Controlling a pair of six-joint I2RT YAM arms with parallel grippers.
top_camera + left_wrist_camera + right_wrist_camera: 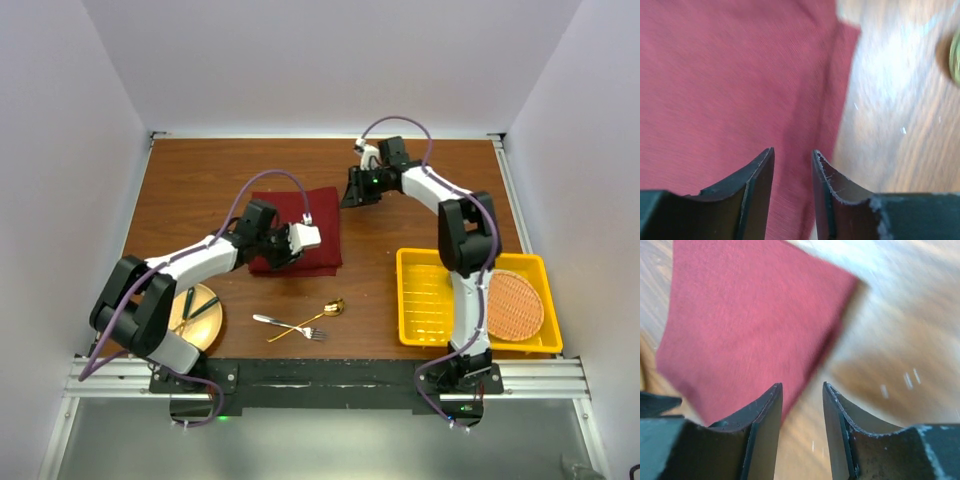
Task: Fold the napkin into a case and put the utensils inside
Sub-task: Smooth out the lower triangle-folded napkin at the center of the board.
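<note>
- One squarish pad so far: napkin is not yet a narrow case.
- Left gripper and right gripper: jaws parted, empty, above napkin's edges.
- Fork and spoon lie crossed nearside of napkin, uninserted.

The wooden desk is brown. At the desk's near right corner sits a yellow tray with a round orange woven mat lying in it. At the desk's near left corner sits a tan plate bearing dark green-handled cutlery. White walls enclose the desk on three sides.
</note>
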